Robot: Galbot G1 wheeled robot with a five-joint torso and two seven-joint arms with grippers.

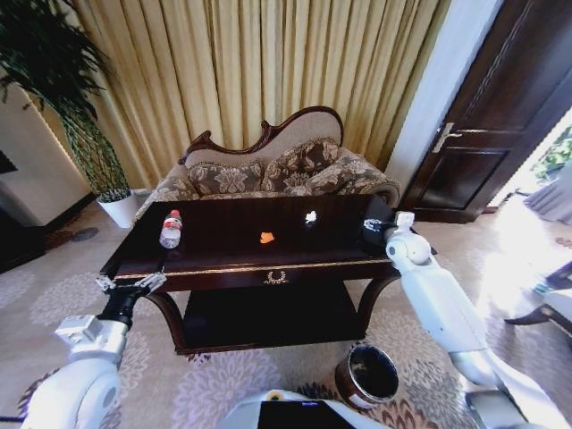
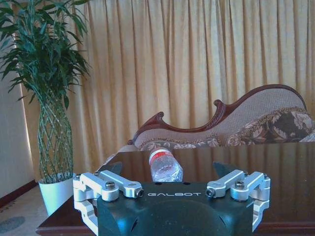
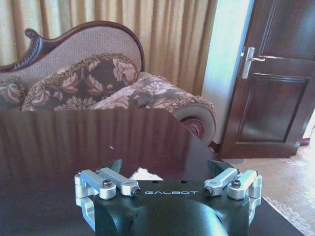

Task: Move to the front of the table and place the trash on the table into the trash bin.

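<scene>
Facing the dark glossy table (image 1: 232,259) from its front, with the sofa (image 1: 277,170) and curtains behind it. On the tabletop: clear bottle (image 1: 171,229) with red cap lying toward the left side, orange scrap (image 1: 266,237) near the middle, white scrap (image 1: 311,216) to its right and a little farther back. All three well apart. Trash bin (image 1: 367,375) stands on the carpet in front of the table's right leg, black interior visible.

Left claw (image 1: 132,286) at the table's front-left corner, fingers spread; in the left wrist view the bottle (image 2: 165,165) lies just beyond the spread fingers (image 2: 106,184), not touched.

Right claw (image 1: 375,225) over the table's right end, fingers spread and holding nothing; the white scrap (image 3: 143,174) lies on the table right ahead of it.

Potted plant (image 1: 85,134) stands left of the sofa.
</scene>
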